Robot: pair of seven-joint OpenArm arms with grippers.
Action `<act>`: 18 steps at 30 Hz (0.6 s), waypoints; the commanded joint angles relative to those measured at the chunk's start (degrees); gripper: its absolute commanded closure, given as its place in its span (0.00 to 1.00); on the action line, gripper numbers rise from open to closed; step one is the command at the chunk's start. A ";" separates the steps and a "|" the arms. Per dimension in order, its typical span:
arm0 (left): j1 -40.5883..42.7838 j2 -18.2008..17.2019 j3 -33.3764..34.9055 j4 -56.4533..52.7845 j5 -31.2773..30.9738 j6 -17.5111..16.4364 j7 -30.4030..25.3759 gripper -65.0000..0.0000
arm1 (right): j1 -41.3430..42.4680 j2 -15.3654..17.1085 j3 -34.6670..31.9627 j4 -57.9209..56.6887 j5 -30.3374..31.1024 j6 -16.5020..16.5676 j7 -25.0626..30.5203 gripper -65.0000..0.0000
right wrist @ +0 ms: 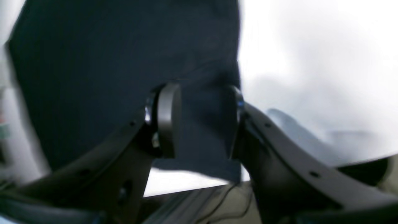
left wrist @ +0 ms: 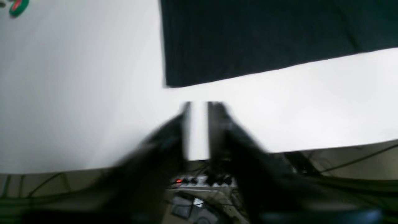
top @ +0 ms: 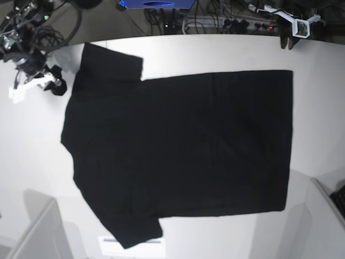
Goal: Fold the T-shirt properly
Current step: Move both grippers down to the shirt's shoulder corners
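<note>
Robotics lab bench. White table (top: 215, 51) is sitting under rig; cables (top: 38, 32) are tangling at 11 o'clock. Power strip (top: 237, 24) is lying at 1 o'clock.

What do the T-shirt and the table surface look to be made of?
T-shirt: soft matte black knit cloth, probably cotton; it lies limp and flat with faint creases and no sheen. Table: smooth white hard top, perhaps laminate or painted board; it shows an even, slightly glossy surface, exact material unclear.

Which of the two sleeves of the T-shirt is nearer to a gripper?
The far sleeve, at the top of the base view: the right gripper is just beside it. The near sleeve, at the bottom, has no gripper close.
</note>
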 commanded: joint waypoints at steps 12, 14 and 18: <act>-1.75 -1.25 -0.48 -0.95 -15.12 -4.34 -1.02 0.53 | 3.41 4.69 -0.44 -14.46 2.87 0.62 -2.85 0.59; -2.36 -1.16 -0.57 -1.57 -15.20 -4.52 0.13 0.52 | 3.50 4.78 -0.70 -16.48 2.78 0.62 -1.27 0.59; -4.82 -1.16 -1.98 -1.74 -15.47 -4.69 7.42 0.52 | 3.50 4.78 -0.88 -21.93 2.78 0.62 1.81 0.59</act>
